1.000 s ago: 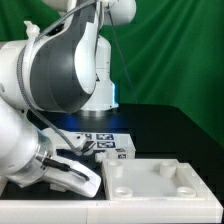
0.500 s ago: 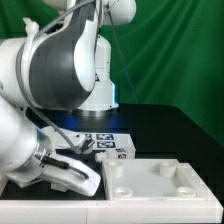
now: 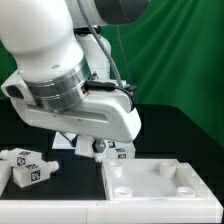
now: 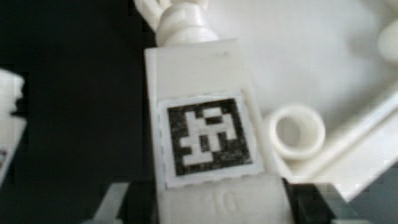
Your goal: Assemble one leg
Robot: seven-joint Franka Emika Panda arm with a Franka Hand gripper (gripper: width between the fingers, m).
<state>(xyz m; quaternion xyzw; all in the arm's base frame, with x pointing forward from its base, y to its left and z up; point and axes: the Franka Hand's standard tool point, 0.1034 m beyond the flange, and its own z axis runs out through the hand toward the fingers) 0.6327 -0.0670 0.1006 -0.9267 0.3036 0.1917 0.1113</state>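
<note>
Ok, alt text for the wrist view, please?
A white leg with a black-and-white tag fills the blurry close-up, its peg end pointing away from the gripper, whose fingers flank its near end; grip unclear. Beside it lie a round socket of the white panel and the black table.

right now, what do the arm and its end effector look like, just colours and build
The arm is glossy white, built from fat rounded segments, with a grey band around one joint. A thin dark cable runs along it. The end effector has a white boxy body and grey fingers. No markings show.
</note>
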